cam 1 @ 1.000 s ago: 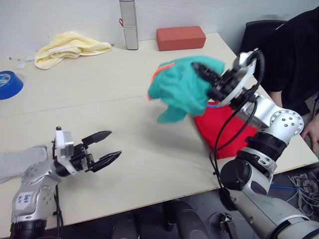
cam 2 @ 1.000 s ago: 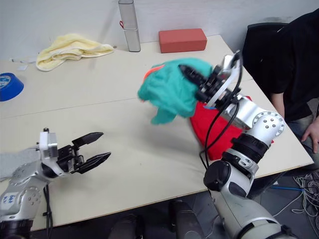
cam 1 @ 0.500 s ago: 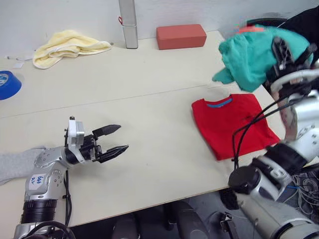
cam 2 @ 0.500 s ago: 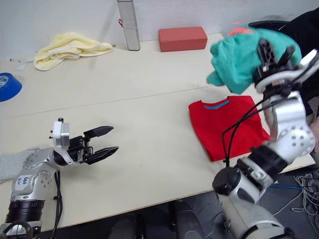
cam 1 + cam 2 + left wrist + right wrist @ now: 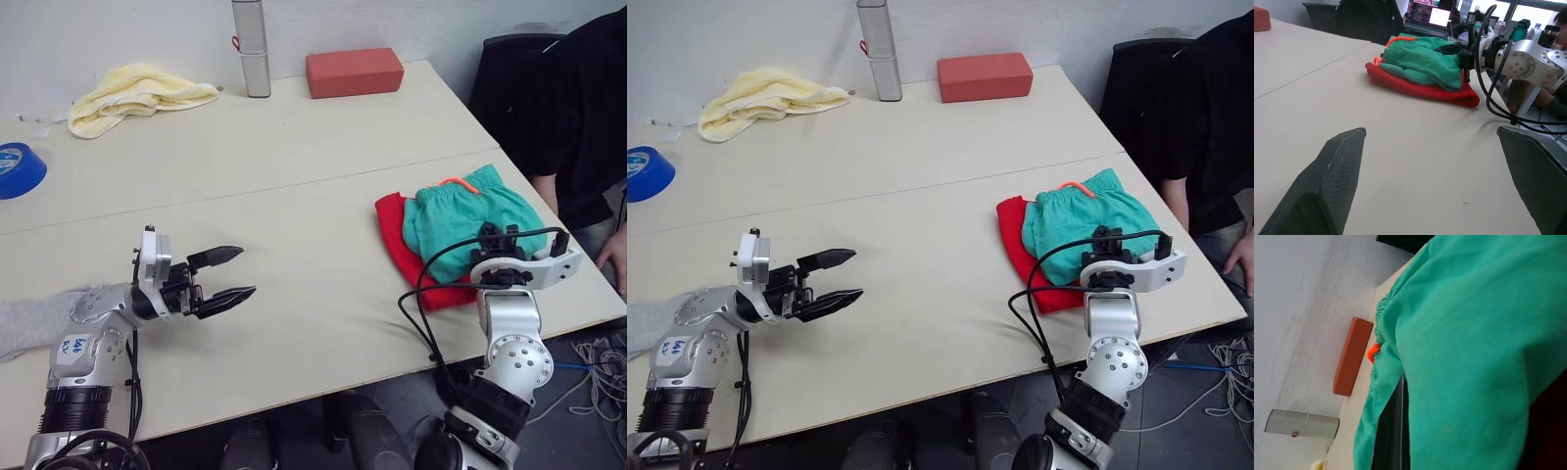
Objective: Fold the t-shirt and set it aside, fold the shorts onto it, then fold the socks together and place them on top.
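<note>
The teal shorts (image 5: 453, 208) lie bunched on top of the folded red t-shirt (image 5: 391, 231) near the table's right edge. The shirt's left and front borders stick out from under them. My right gripper (image 5: 500, 238) rests on the near side of the shorts, shut on the fabric; in the right wrist view teal cloth (image 5: 1474, 357) bulges beside one black finger (image 5: 1391, 431). My left gripper (image 5: 248, 271) hovers open and empty over bare table at the front left. A grey sock (image 5: 24, 321) lies behind the left arm at the table's left edge.
A pale yellow cloth (image 5: 132, 93), a metal cylinder (image 5: 253, 49) and a red-brown block (image 5: 355, 71) sit along the far edge. A blue tape roll (image 5: 18, 168) is at far left. A person in black (image 5: 578, 117) sits beside the right edge.
My right arm swung the shorts from mid-air over the table's middle to the right, then down onto the red t-shirt. The left gripper stayed open, nearly in place.
</note>
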